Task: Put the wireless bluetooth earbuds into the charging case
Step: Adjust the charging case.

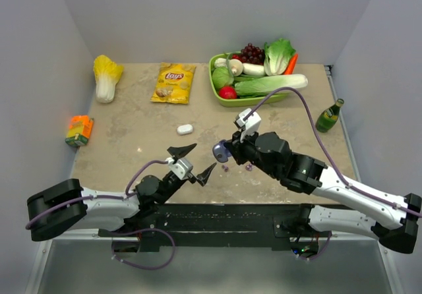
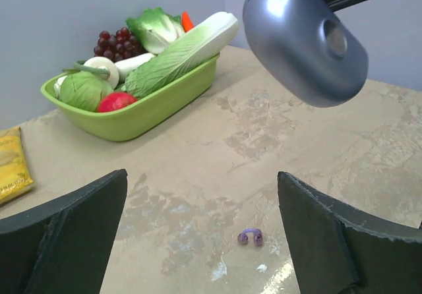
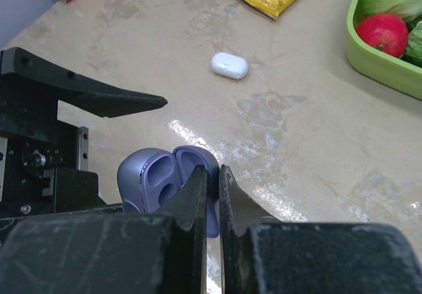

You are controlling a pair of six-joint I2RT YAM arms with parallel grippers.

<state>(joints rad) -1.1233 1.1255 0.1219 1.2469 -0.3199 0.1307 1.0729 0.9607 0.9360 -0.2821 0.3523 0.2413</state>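
My right gripper (image 1: 226, 150) is shut on the lid of an open lilac charging case (image 1: 219, 152) and holds it above the table. In the right wrist view the case (image 3: 157, 178) shows two empty sockets beside the pinching jaws (image 3: 212, 173). Lilac earbuds (image 1: 225, 168) (image 1: 248, 167) lie on the table below it. My left gripper (image 1: 203, 157) is open and empty. In its wrist view (image 2: 201, 195) a lilac earbud (image 2: 250, 236) lies on the table between the fingers, with the case (image 2: 303, 40) hanging above. A closed white case (image 1: 184, 129) lies farther back. No white earbuds are in view.
A green basket (image 1: 217, 86) of vegetables and fruit stands at the back right, with a green bottle (image 1: 329, 116) at the right edge. A yellow chips bag (image 1: 174, 83), a cabbage (image 1: 106, 75) and an orange carton (image 1: 79, 130) lie at the back left and left.
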